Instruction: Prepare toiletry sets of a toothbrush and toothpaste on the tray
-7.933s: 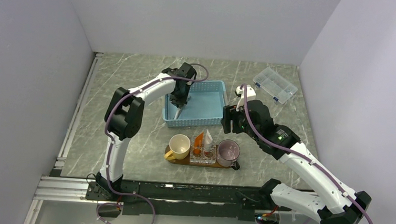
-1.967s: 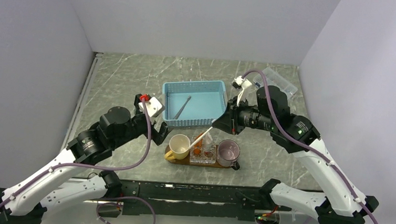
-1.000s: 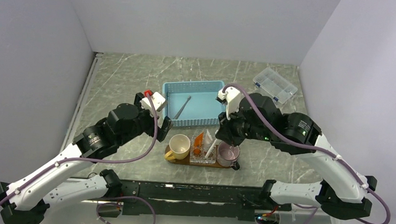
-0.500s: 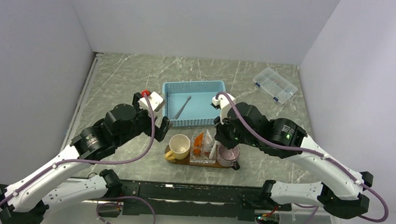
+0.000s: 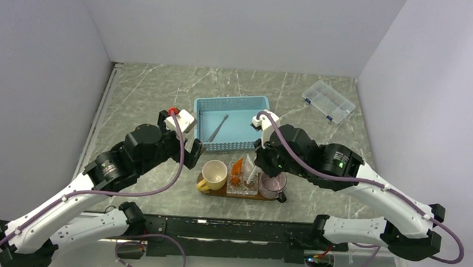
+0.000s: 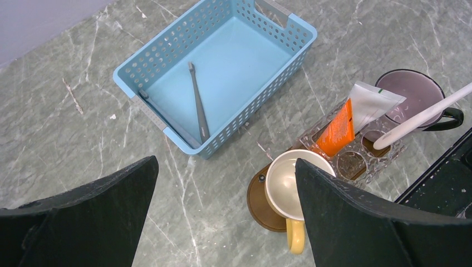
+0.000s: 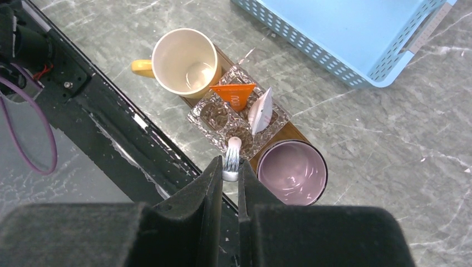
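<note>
My right gripper [image 7: 229, 161] is shut on the bristle end of the whitish toothbrush [image 7: 233, 146]. The brush slants, its handle end just above the clear holder [image 7: 209, 114] on the brown wooden tray [image 7: 286, 133]. An orange toothpaste [image 7: 236, 94] and a white toothpaste [image 7: 260, 111] stand in that holder. A grey toothbrush [image 6: 197, 103] lies in the blue basket [image 6: 167, 61]. My left gripper [image 6: 225, 167] hangs open and holds nothing, above the table left of the tray [image 6: 259, 194]. The whitish toothbrush [image 6: 423, 115] slants over the holder.
A yellow cup [image 5: 214, 173] and a purple cup [image 5: 272, 183] stand at the tray's two ends. A clear compartment box [image 5: 328, 101] lies at the back right. The black rail along the near edge [image 7: 111, 117] runs close beside the tray.
My right gripper has come up and slightly left over the holder, and the whitish toothbrush has tipped more upright. The left arm has risen and moved aside, and its gripper has opened.
</note>
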Available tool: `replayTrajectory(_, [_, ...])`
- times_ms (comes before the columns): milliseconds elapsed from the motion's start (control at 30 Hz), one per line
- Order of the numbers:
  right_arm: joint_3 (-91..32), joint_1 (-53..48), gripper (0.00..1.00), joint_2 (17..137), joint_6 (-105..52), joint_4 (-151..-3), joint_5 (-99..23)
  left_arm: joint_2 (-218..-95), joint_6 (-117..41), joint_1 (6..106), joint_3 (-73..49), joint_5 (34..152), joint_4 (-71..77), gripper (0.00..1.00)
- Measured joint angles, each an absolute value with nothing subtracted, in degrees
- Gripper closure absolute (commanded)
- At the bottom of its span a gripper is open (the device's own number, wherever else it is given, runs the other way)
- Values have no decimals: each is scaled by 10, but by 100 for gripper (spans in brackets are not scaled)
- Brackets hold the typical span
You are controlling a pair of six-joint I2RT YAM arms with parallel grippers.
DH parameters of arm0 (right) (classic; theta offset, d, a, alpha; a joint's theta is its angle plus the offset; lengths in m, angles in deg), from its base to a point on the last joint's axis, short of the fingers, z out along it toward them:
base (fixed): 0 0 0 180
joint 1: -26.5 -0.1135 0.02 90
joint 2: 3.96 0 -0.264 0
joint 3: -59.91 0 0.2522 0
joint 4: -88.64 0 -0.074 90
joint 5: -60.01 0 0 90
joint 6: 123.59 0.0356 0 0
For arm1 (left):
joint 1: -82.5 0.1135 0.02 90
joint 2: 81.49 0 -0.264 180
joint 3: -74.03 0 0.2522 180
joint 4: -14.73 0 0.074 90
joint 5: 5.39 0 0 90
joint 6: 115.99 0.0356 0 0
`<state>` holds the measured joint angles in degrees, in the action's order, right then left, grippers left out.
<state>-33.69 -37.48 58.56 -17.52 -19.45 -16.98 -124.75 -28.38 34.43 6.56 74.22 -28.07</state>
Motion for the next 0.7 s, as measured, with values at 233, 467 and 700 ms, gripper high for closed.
replayTrajectory(233, [-277, -377, 100, 576, -170, -225, -170, -1250, -284, 344, 66, 742, -280, 1])
replayTrajectory(467, [-243, -377, 100, 563, -160, -244, -169, -1256, -284, 344, 66, 743, -280, 1])
replayTrajectory(700, [-223, -377, 100, 554, -150, -270, -168, -1256, -286, 344, 66, 743, -280, 1])
